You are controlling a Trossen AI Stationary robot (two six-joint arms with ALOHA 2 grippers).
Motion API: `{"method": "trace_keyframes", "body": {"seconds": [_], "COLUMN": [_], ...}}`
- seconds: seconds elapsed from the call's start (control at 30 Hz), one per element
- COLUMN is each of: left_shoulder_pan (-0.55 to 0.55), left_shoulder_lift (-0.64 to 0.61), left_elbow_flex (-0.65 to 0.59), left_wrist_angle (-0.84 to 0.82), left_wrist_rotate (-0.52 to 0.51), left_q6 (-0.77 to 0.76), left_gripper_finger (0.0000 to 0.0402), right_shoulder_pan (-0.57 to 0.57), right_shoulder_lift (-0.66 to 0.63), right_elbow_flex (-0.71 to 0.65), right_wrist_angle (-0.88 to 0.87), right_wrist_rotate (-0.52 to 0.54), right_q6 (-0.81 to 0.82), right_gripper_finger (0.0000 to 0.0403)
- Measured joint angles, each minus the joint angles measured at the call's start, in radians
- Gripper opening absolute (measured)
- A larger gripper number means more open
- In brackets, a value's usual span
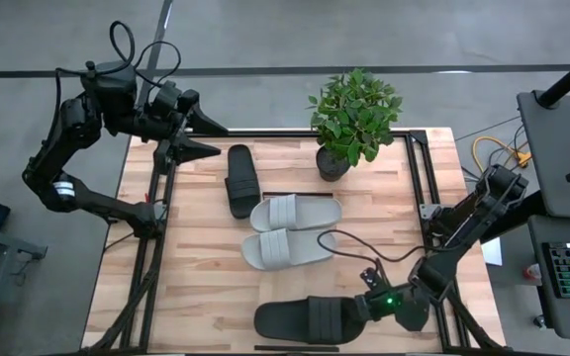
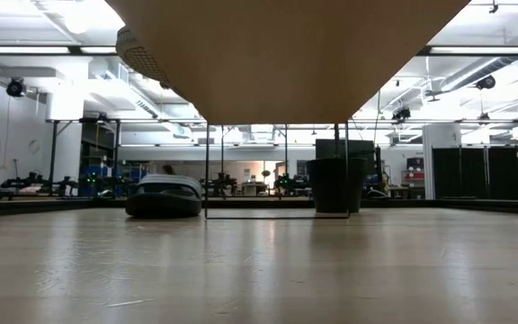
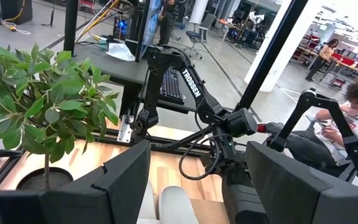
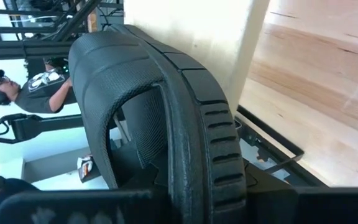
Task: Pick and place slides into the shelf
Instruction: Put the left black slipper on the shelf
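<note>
Near the tabletop's (image 1: 206, 267) front edge, the right gripper (image 1: 364, 307) has its fingers clamped on the toe of a black slide (image 1: 310, 318). The left gripper (image 1: 201, 136) hangs at the far left corner, fingers (image 3: 120, 180) spread apart and empty. The other black slide (image 1: 241, 180) and the grey pair (image 1: 290, 230) lie mid-table beside a potted plant (image 1: 352, 119).

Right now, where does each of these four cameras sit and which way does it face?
High: overhead, looking down on both arms, four slides and the plant.
Low: at tabletop height, level toward the room; no arm visible.
Left wrist: past the open left gripper toward the right arm.
Right wrist: right against the black slide it grips.
Shared: high and left wrist both show the plant.
</note>
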Motion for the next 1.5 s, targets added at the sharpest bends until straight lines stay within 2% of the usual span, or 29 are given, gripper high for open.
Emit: {"method": "trace_keyframes", "body": {"seconds": [0.33,0.5,0.77,1.5], "left_shoulder_pan": [0.000,0.000,0.000,0.000], "left_shoulder_lift": [0.000,0.000,0.000,0.000], "left_elbow_flex": [0.000,0.000,0.000,0.000], "left_wrist_angle": [0.001,0.001,0.001,0.000], "left_wrist_rotate": [0.000,0.000,0.000,0.000], "left_q6": [0.000,0.000,0.000,0.000], "left_gripper_finger": [0.0250,0.0250,0.0250,0.0250], "right_shoulder_pan": [-0.008,-0.010,-0.011,-0.010], "right_shoulder_lift": [0.000,0.000,0.000,0.050], "right_elbow_flex": [0.000,0.000,0.000,0.001], "right_wrist_angle": [0.038,0.038,0.011,0.043], "right_wrist_rotate": [-0.009,-0.061,-0.078,-0.076], "right_q6": [-0.031,-0.020,0.015,0.026], "right_gripper_finger": [0.0054,0.0054,0.0054,0.0055]}}
